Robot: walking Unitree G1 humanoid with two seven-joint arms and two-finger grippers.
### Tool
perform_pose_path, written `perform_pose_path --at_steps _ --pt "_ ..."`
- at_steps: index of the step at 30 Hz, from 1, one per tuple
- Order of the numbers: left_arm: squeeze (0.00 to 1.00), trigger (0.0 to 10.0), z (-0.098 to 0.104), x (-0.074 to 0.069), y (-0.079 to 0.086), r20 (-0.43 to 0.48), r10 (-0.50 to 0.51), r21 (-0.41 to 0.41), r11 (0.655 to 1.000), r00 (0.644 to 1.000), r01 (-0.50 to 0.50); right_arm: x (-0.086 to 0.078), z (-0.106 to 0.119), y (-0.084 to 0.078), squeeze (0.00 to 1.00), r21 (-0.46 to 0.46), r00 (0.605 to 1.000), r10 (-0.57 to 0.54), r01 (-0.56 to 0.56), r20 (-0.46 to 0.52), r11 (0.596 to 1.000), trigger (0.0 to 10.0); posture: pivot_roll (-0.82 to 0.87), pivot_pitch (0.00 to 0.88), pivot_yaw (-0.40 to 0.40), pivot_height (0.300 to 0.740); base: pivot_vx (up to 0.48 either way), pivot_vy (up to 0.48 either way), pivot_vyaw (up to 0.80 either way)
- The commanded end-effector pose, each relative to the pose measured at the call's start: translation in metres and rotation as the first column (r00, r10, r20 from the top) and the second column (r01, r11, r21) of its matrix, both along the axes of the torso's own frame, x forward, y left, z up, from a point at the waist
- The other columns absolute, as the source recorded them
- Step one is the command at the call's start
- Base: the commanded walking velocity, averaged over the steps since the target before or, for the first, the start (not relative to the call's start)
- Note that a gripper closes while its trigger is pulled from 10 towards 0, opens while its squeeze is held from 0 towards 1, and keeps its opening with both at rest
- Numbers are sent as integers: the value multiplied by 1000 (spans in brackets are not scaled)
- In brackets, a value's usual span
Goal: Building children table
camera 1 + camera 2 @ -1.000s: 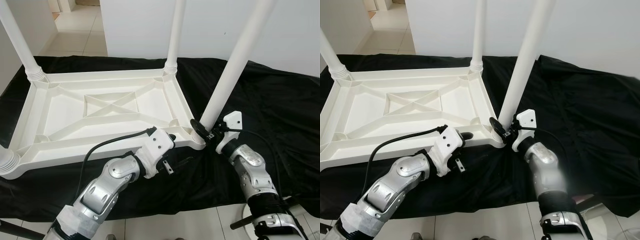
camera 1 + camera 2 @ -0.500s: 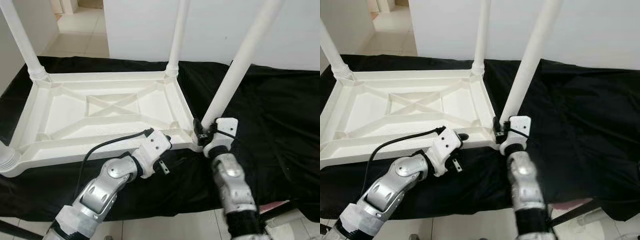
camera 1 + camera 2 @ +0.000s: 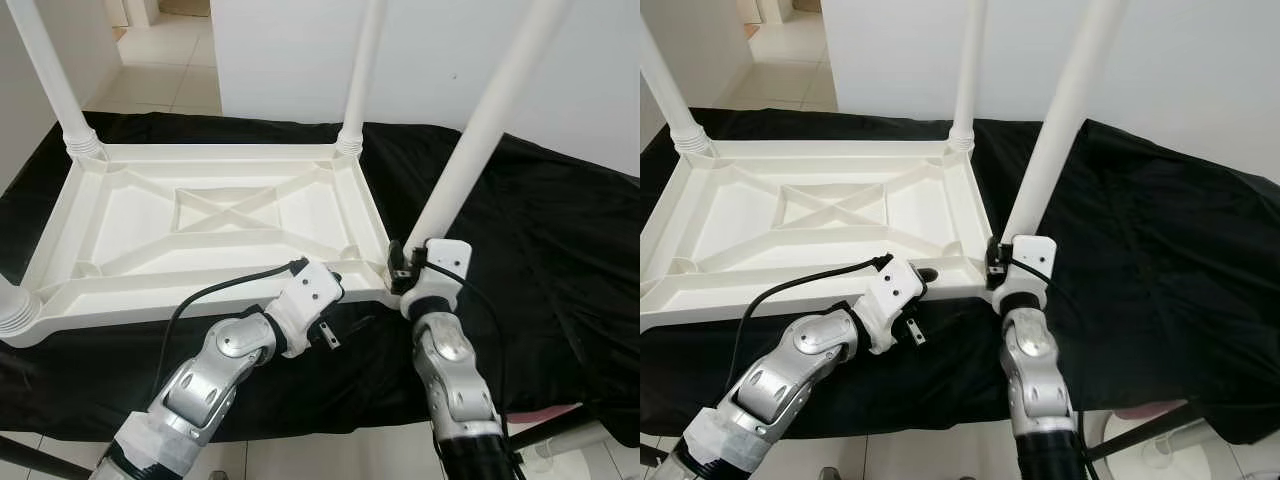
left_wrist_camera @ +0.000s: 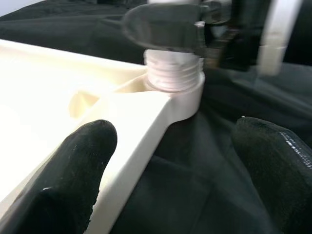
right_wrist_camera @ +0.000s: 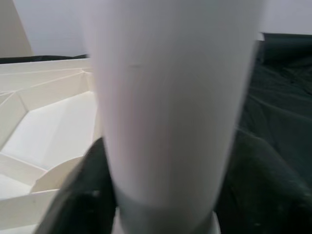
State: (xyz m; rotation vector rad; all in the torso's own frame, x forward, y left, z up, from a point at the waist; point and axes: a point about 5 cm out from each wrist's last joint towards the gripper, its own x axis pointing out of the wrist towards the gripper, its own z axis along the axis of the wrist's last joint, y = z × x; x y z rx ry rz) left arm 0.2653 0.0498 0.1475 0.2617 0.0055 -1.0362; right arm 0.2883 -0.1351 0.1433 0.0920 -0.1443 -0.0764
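Two pincers at the near corner; right pincer clamped on the tilted white leg at its base; left pincer spread wide, astride the upturned tabletop rim; black cloth beneath.

blocked: near-right leg at table corner | free: black cloth rightward

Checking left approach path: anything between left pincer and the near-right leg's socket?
Left wrist view: only the tabletop's rim and black cloth lie between left pincer and socket.
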Motion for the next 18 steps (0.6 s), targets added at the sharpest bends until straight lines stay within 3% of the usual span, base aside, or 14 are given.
perform_pose_path --at_steps 1,6,7,8,9,10,13,18 --pt "0 10000 -3 -3 -2 -4 -17 9 1000 1000 17 -6 -4 2 1000 41 1000 2 -2 -1 999 10000 -59 61 -70 740 0 0 0" --pt "0 10000 -3 -5 -5 -12 -24 -8 1000 1000 24 -9 0 -8 1000 14 991 124 -125 57 992 10000 -66 67 -69 740 0 0 0" --pt "0 10000 -3 -6 -6 -15 -27 -11 1000 1000 27 -9 -1 -12 898 3 989 137 -137 59 991 10000 -66 71 -66 740 0 0 0" --pt "0 10000 -2 -6 -6 -13 -28 -12 1000 1000 28 -8 -1 -15 659 -4 987 152 -152 58 988 10000 -66 71 -66 740 0 0 0" --pt "0 10000 -2 -6 -6 -12 -28 -12 1000 1000 28 -7 0 -17 659 -9 985 160 -159 59 987 10000 -66 71 -66 740 0 0 0" --pt "0 10000 -2 -5 -7 -10 -28 -13 1000 1000 28 -5 1 -22 0 -27 977 203 -202 62 979 10000 -65 78 -65 740 0 0 0" --pt "0 10000 -1 -5 -7 -5 -27 -14 1000 1000 27 -1 3 -28 0 -51 959 277 -274 58 960 10000 -63 81 -63 740 0 0 0" --pt "0 10000 2 -2 -6 8 -16 -13 1000 1000 16 11 4 -36 0 -154 890 455 -448 12 881 10000 -58 90 -60 740 0 0 0"
